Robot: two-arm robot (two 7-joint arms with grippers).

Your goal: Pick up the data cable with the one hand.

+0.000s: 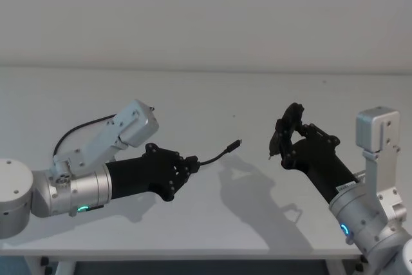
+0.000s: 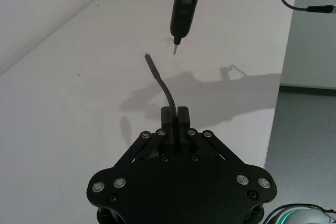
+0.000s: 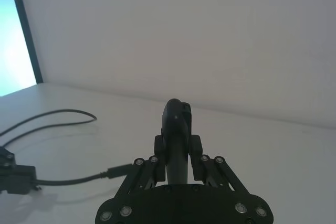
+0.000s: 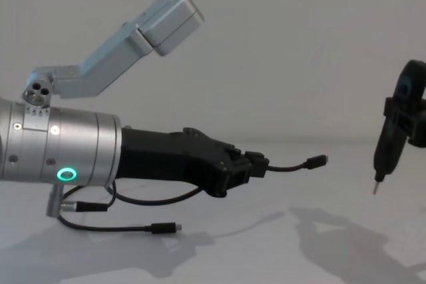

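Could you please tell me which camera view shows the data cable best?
The chest view: the data cable shows both plugs, gripped by the left gripper. The head view gives one plug and a loop; the left wrist view, the held end; the right wrist view, a plug and loops.

No legible text, label, brand or number on any surface. Unlettered mark only: glowing green ring light on thick silver cylinder behind black angular left gripper.

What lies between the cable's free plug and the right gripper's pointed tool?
Nothing: in the head view, bare table separates the data cable plug from the pointed tool; the chest view agrees.
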